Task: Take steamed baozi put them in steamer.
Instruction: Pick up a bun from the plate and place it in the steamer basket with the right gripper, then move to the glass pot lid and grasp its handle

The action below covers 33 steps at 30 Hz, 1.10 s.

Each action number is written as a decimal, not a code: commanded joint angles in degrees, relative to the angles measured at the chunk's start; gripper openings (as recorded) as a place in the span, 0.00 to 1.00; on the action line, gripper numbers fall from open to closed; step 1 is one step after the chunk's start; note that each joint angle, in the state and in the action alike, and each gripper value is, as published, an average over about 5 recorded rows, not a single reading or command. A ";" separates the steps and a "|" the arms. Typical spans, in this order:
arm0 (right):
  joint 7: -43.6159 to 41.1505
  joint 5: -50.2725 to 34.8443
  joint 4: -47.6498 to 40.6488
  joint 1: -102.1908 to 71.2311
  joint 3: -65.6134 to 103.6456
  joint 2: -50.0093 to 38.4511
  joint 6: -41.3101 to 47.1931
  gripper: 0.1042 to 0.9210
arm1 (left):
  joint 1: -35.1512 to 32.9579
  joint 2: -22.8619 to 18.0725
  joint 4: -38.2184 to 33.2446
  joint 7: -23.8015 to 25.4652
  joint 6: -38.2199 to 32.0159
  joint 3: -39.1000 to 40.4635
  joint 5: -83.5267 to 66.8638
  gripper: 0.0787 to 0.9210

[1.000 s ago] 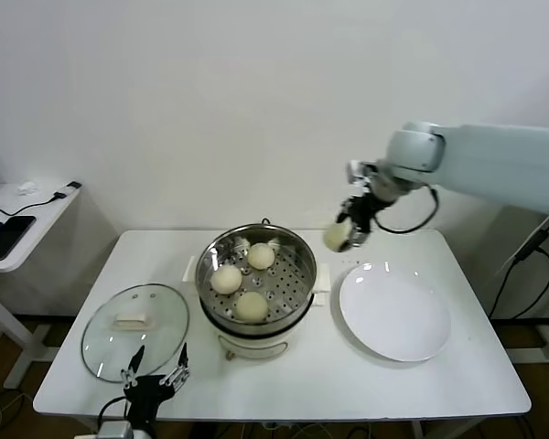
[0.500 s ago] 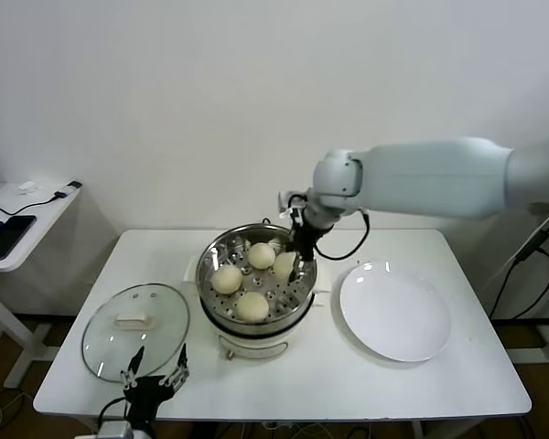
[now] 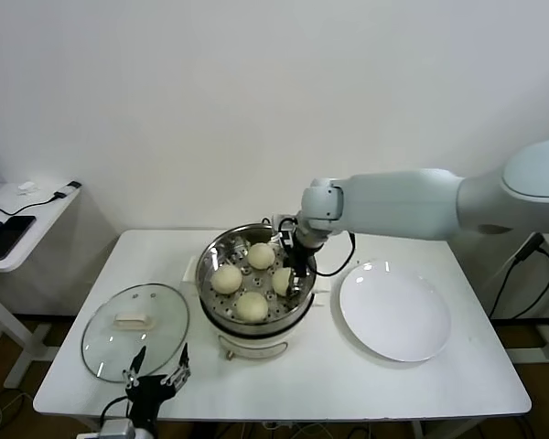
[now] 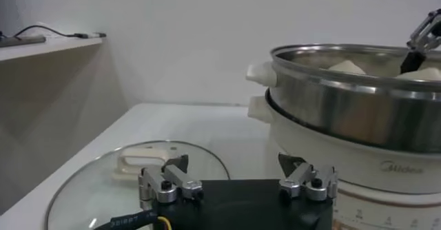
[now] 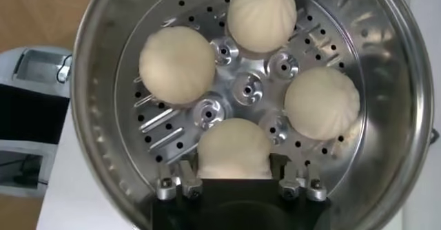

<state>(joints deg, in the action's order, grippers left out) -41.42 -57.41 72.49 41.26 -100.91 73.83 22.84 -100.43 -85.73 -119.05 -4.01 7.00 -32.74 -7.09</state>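
The steamer [image 3: 210, 259] stands mid-table, a shiny steel pot on a white base. Three steamed baozi [image 3: 226, 279] [image 3: 261, 255] [image 3: 252, 306] lie on its perforated tray. Another baozi [image 5: 233, 145] rests at the tray's right side, and my right gripper [image 3: 291, 274] [image 5: 234, 164] reaches down into the pot, its fingers against that bun's two sides. The right wrist view shows the other buns [image 5: 177, 65] [image 5: 262, 16] [image 5: 322, 102] spaced round the tray. My left gripper [image 3: 154, 370] [image 4: 233, 161] is parked low at the table's front edge, open and holding nothing.
A round glass lid [image 3: 133, 329] [image 4: 89, 183] lies flat left of the steamer, just beyond the left gripper. A white plate [image 3: 393, 315] sits bare to the steamer's right. A side table [image 3: 18, 219] with cables stands at far left.
My right arm swung left from above the plate's far side and came down into the steamer with the baozi, which now rests on the tray. The left arm has not moved.
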 commanded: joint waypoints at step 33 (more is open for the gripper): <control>47.11 11.81 17.10 -57.93 84.86 -40.71 -9.64 0.88 | 0.30 2.12 -0.58 -1.48 -6.56 -1.99 -1.29 0.88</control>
<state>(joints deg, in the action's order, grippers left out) -13.54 -52.28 79.61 22.32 -60.01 47.58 15.60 -100.71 -85.22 -120.15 -5.00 3.44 -33.74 -8.12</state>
